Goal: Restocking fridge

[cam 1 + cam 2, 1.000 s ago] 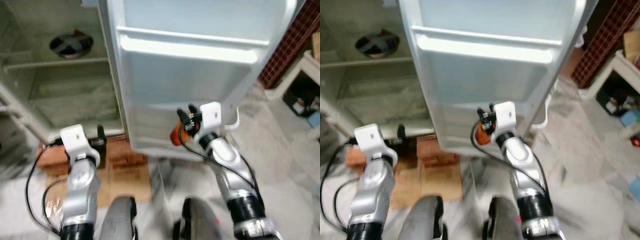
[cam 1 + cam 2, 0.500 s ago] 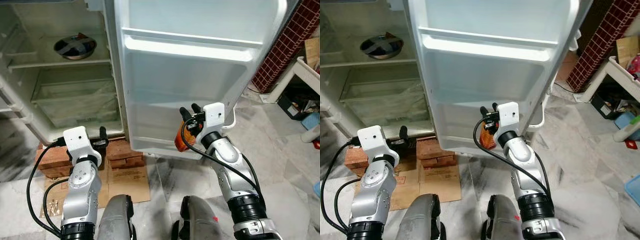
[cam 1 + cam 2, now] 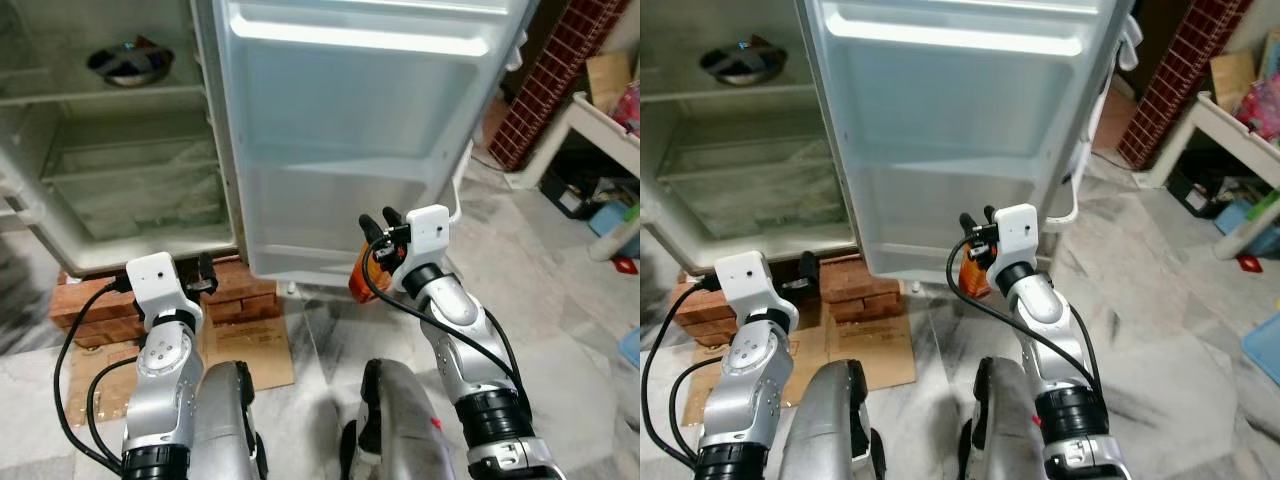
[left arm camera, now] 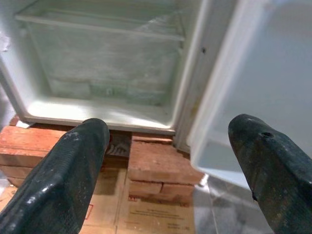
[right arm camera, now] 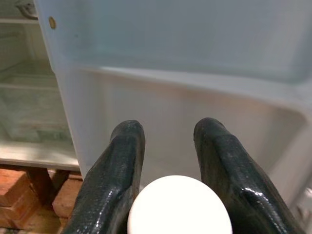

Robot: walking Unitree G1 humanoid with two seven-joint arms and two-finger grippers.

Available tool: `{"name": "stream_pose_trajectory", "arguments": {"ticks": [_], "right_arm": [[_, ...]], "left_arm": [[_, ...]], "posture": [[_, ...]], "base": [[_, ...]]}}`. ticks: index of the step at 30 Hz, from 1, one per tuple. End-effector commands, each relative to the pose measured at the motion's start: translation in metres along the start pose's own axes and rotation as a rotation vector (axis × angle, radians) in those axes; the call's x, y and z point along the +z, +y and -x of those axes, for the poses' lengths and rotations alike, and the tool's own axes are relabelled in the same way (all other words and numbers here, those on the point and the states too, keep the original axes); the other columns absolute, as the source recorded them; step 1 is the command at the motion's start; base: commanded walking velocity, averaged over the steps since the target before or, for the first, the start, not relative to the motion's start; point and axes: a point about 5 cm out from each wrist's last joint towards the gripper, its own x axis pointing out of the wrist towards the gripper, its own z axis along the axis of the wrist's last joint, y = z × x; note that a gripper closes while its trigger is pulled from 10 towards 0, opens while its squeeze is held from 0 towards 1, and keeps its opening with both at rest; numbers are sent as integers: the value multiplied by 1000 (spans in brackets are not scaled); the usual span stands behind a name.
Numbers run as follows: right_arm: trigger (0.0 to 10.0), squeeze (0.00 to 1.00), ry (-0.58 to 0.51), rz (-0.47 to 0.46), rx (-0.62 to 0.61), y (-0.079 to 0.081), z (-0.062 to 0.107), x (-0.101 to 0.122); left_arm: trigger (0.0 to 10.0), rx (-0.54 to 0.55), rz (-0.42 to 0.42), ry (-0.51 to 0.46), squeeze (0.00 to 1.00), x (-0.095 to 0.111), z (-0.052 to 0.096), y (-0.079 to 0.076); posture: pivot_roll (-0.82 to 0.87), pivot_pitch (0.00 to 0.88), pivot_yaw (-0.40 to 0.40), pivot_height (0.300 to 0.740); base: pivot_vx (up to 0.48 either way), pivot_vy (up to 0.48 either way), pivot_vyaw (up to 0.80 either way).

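The fridge stands open, its white door (image 3: 350, 150) swung out in front of me with a moulded shelf (image 5: 195, 83) low on the inside. My right gripper (image 3: 377, 222) is raised close before that door, shut on an orange container (image 3: 360, 282) whose rounded white top (image 5: 179, 204) sits between the black fingers (image 5: 122, 161). My left gripper (image 4: 168, 126) is open with nothing in it, held low before the fridge's bottom edge (image 4: 97, 114). A metal bowl (image 3: 128, 63) rests on an inner shelf above an empty clear drawer (image 3: 140, 190).
The fridge sits on red bricks (image 3: 100, 310) with flattened cardboard (image 3: 245, 345) on the marble floor. At the right are a red tiled wall (image 3: 560, 70) and a white low table (image 3: 600, 115) with clutter beneath it.
The whole picture has shifted and sharpened, so the camera moved; the fridge sits higher in view. Both arms keep their pose, and the right gripper still holds the orange container.
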Motion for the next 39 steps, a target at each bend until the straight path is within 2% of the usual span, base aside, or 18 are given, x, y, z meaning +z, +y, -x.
{"name": "stream_pose_trajectory", "arguments": {"ticks": [1,10,21,29,34,39], "right_arm": [[10000,0,-36,9,1,-1,-1,7],[10000,0,-59,10,23,3,-2,11],[10000,0,-119,94,83,14,-6,21],[10000,0,-141,117,88,13,-8,25],[10000,0,-161,136,107,18,-11,27],[10000,0,-175,161,151,29,-19,27]], "left_arm": [[10000,-8,0,-5,0,1,0,-2],[10000,-12,5,-7,0,1,0,-4],[10000,-18,8,-10,0,1,-1,-5],[10000,-18,5,-7,0,1,-1,-7],[10000,-16,14,-6,0,1,4,-5],[10000,-33,-21,10,0,-1,15,3]], "posture": [[27,78,-28,555],[22,78,-28,555],[19,80,-24,555],[24,80,-26,555],[37,105,-13,555],[61,159,-4,555]], "base": [[259,0,0],[258,0,0],[245,0,0],[0,0,0],[0,0,0],[0,0,0]]}}
